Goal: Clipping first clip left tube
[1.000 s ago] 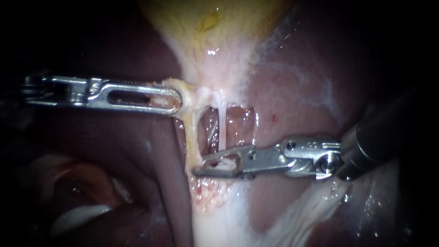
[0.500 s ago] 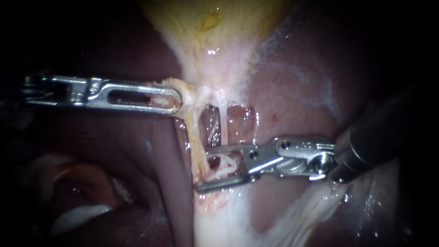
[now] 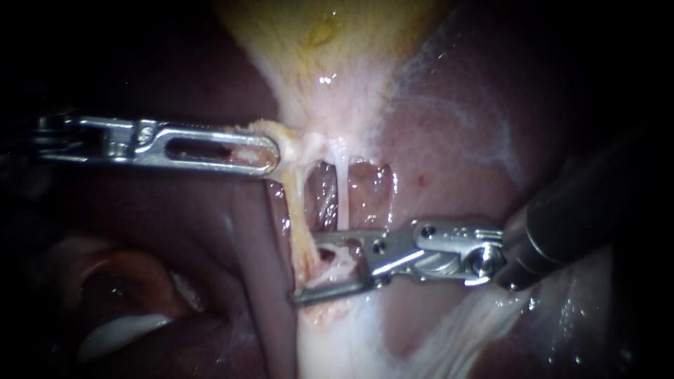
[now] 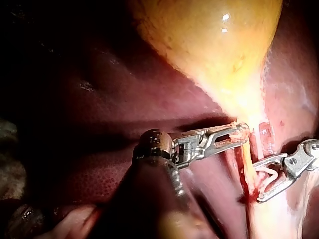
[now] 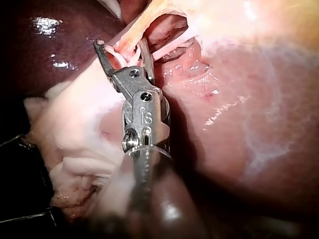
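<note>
**Tube lying between the spread jaws of the right instrument**

Yellowish, stringy left tube (image 3: 298, 203), strung from the narrow end of the gallbladder (image 3: 330, 35) down to the pale tissue below. Lower stretch lying in the gap of the right end effector (image 3: 309, 271), with one metal jaw above it and one below. Jaws clearly apart, roughly half spread, straddling the tube rather than pinching it. Upper jaw near level, lower jaw angled downward past the tube toward the left. Cannot tell from the endoscope view whether either jaw presses on the tube.

From the left wrist view, same right end effector (image 4: 256, 183) around the same strand (image 4: 247, 164), with a small white strand of tissue (image 4: 269, 173) curled in the gap close to the hinge. Cannot tell whether it touches both jaws. From the right wrist view, jaws of that end effector (image 5: 119, 47) forked open, with pale strands between them.

Just beside the left tube, thin white right tube (image 3: 342, 193), disappearing behind the upper jaw. Dark red window of tissue between the two tubes.

Higher up and well apart from the right instrument, left end effector (image 3: 270, 153) closed flat on a frayed pale flap at the gallbladder's neck, flap stretched taut toward it.

Around all of it, wet reddish liver (image 3: 456, 154), streaked with pale film on the right.
</note>
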`<state>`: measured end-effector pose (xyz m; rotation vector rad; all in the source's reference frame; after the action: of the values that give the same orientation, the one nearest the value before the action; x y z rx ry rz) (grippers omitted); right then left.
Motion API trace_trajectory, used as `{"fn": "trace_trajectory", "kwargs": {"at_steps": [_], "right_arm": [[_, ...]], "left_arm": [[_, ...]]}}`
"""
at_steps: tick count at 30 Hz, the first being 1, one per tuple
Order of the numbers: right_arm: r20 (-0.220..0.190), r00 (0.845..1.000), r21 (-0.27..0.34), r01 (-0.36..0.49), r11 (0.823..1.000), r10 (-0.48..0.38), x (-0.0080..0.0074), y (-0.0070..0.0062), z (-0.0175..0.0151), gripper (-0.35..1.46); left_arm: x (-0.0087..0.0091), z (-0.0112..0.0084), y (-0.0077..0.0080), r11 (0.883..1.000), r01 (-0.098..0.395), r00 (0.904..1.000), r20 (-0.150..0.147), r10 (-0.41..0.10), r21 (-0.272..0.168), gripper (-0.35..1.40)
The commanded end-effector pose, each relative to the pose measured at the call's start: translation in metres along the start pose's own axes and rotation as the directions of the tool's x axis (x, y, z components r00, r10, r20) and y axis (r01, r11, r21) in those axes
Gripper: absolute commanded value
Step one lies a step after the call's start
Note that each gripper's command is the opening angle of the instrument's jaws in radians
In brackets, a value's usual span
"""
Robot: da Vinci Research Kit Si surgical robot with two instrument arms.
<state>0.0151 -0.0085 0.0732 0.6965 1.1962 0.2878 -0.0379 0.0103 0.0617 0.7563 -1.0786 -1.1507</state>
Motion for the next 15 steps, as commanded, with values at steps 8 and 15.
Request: {"fn": "trace_trajectory", "kwargs": {"at_steps": [8,15], "right_arm": [[-0.01,1.0,0.046,-0.008,0.999,0.008,-0.0001,0.0,0.0018,0.5],[-0.032,0.999,0.064,-0.009,0.998,0.011,0.0003,0.0005,0.0029,0.49]], "left_arm": [[0.0,0.0002,0.0,1.0,0.0,1.0,0.0,0.0,-0.001,-0.35],[-0.0001,0.0004,-0.0001,1.0,0.001,1.0,0.0,-0.001,0.001,-0.35]]}}
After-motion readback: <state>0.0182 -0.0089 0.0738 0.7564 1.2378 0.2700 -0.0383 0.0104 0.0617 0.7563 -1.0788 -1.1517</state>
